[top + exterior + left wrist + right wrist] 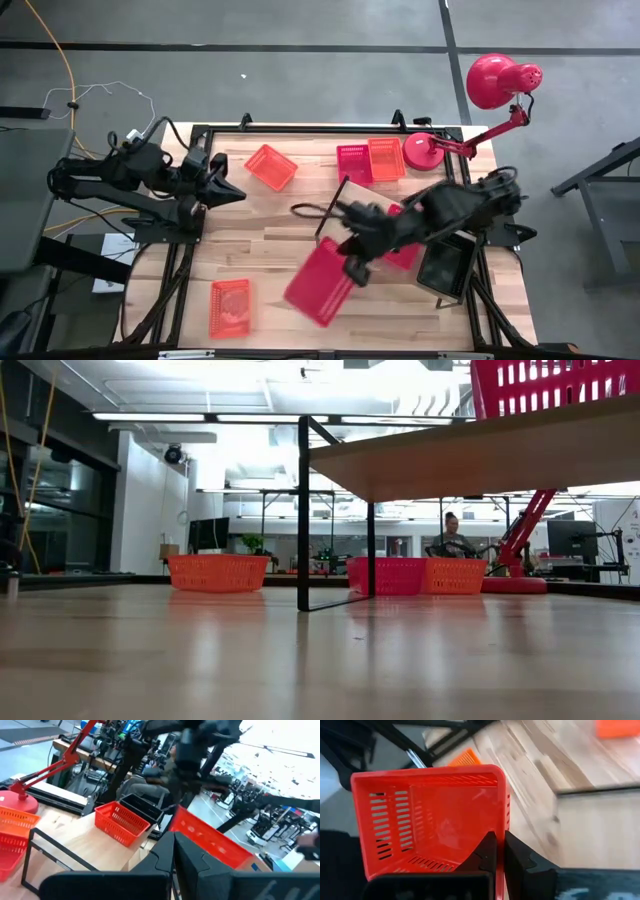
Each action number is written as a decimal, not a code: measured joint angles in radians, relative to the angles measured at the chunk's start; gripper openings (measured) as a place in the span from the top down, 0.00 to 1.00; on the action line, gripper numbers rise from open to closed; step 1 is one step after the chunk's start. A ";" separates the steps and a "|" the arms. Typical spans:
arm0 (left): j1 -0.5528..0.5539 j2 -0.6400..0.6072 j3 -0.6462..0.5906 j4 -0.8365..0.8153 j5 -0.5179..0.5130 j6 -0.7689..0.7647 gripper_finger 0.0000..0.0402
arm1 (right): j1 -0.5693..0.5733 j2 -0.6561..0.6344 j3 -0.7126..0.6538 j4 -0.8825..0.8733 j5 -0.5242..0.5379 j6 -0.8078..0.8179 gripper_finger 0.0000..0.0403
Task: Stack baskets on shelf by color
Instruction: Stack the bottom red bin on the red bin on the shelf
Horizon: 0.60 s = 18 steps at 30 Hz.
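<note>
**Right gripper holding a red basket above the table near the shelf**

Seen from above, going left to right. At nine o'clock, over the table's left edge: the left gripper (232, 192), idle, fingers pressed together on nothing, as its own wrist view (174, 855) confirms. At seven o'clock, near the front edge: an orange basket (229, 306) lying flat on the wooden tabletop (260, 240). At eleven o'clock: a second orange basket (271, 166), turned at an angle. Just below centre, toward six o'clock: a red basket (321, 281), tilted and pinched by its rim in the right gripper (352, 268); in the right wrist view, fingers (517, 857) clamped tight on the basket wall (435, 820). At centre: the pale shelf board (358, 194), largely hidden under the right arm, with its thin black bracket (318, 215) at the left end. At one o'clock, behind the shelf: a red basket (354, 164) and an orange basket (386, 158) touching side by side. Just right of those: the red desk lamp (490, 82), round base on the table, head hanging past the back edge. At four o'clock: another red basket (405, 252) partly covered by the arm, and a black basket (445, 264) near the table's right edge.

From table height: shelf (470, 455) raised above the tabletop, a red basket (555, 382) on top of it.
</note>
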 joint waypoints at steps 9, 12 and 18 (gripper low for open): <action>0.000 0.007 0.000 -0.003 -0.010 0.015 1.00 | -0.016 -0.160 -0.006 -0.337 -0.050 -0.020 1.00; 0.000 0.020 0.000 -0.002 -0.044 0.015 1.00 | -0.015 -0.265 -0.072 -0.313 -0.068 -0.075 1.00; 0.000 0.051 0.000 0.013 -0.156 0.013 1.00 | -0.018 -0.550 -0.340 -0.324 -0.071 -0.050 1.00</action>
